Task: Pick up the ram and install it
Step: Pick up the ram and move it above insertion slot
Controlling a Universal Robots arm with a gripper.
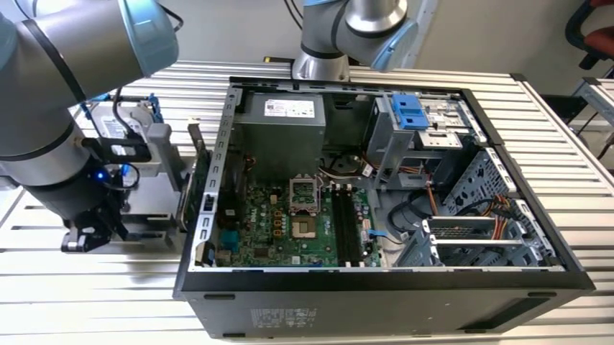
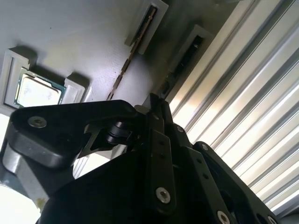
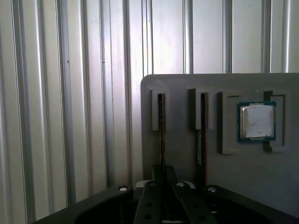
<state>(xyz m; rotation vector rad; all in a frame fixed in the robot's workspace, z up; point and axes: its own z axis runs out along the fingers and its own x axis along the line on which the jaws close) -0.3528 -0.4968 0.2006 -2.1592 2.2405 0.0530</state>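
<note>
Over the gray holder plate (image 3: 187, 88), beside the open computer case (image 1: 384, 287), the claw (image 3: 162, 175) sits low on the ram (image 3: 161, 130). Ram stands on edge in a slot of the plate, seen edge-on in both wrist views. Its gold contact edge (image 2: 126, 65) runs from the slot block toward the claw tips (image 2: 156, 100). Claw fingers (image 3: 154, 186) are pressed close together with the ram's near end between them, so it looks pinched on the stick. Second memory stick (image 3: 202, 130) rests in the neighbouring slot, just beside the ram. Square silver processor (image 3: 255, 121) lies in its own pocket further along the plate, apart from both sticks. Plate rests on the ribbed metal surface (image 3: 70, 93). Exterior view: robot arm (image 1: 48, 144) reaches down at the exterior view's left of the case. Inside the case, the green motherboard (image 1: 278, 223) shows long black memory slots (image 1: 347, 223).
</note>
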